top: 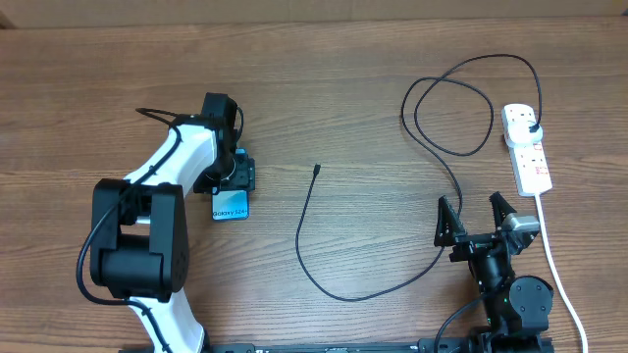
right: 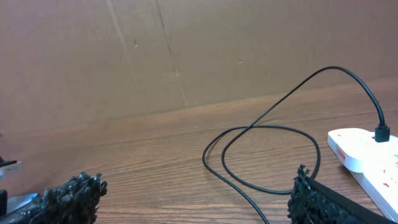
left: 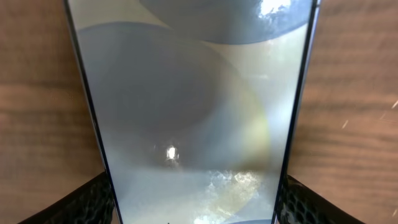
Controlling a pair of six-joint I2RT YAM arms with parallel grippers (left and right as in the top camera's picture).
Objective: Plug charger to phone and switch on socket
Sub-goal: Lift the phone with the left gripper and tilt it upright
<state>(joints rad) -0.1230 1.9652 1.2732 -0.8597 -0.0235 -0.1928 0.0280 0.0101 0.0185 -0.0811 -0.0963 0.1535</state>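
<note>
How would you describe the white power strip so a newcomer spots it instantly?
Look at the right edge of the wooden table. There lies the socket, a short white strip with red markings. Unlike the thin black charger plugged into it, it trails a thick white cord.

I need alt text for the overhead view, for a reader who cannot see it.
On a wooden table, the left gripper sits over the far end of the phone, at the left. The charger runs in loops from its plug in the socket, at the right, to a free tip in the middle; the right gripper is open and empty.
</note>
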